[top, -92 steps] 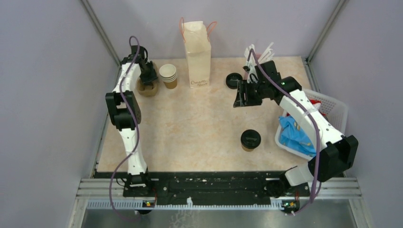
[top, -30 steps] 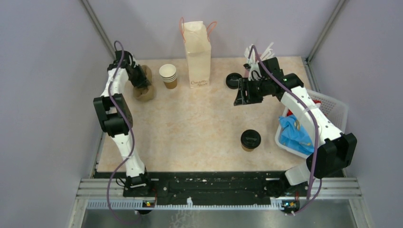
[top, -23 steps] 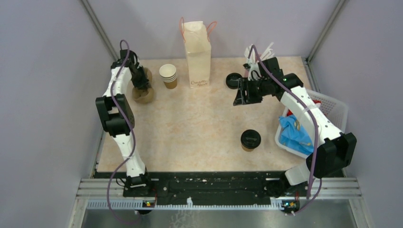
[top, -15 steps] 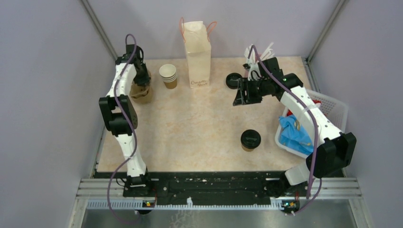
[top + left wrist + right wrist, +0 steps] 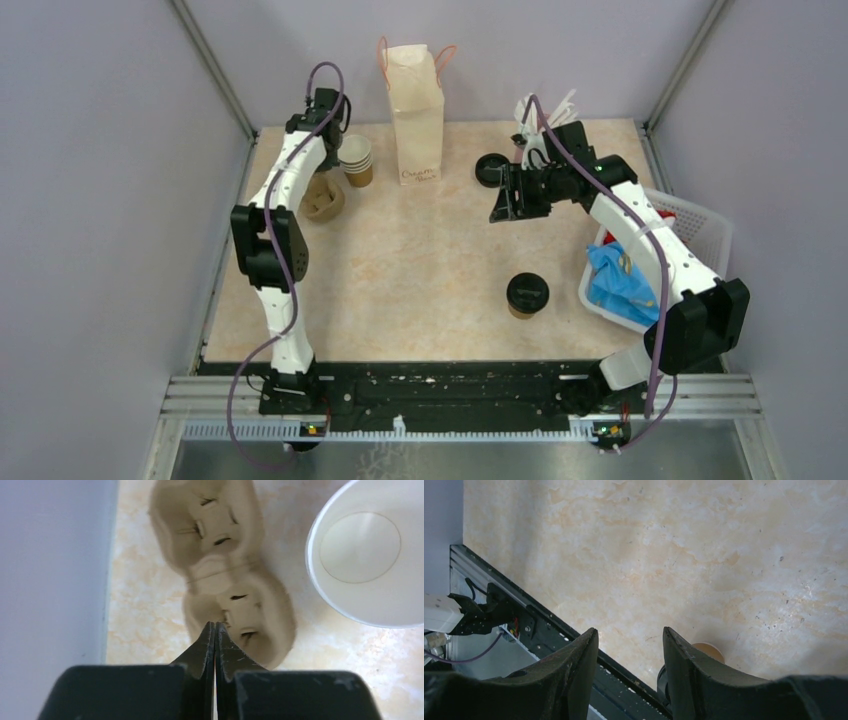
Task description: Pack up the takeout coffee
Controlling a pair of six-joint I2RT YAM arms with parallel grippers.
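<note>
Coffee (image 5: 526,296): stood on near-right surface (image 5: 420,260), beside basket (image 5: 712,232), well apart from bag (image 5: 415,110).
Axis: vertical; lid (image 5: 528,290) faced up.
Left claw (image 5: 215,630): fingers pressed together, empty.
Right claw (image 5: 630,636): fingers parted, empty.
Risk: a grip on the lid alone might tip or spill it.

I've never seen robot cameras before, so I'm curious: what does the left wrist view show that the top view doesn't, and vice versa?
Only the left wrist: the left gripper shut tight, and the slits inside the pulp cup carrier. Only the top: the paper bag, the takeout coffee, a loose black lid, the white basket. Both: the carrier, the stack of paper cups, the table.
</note>
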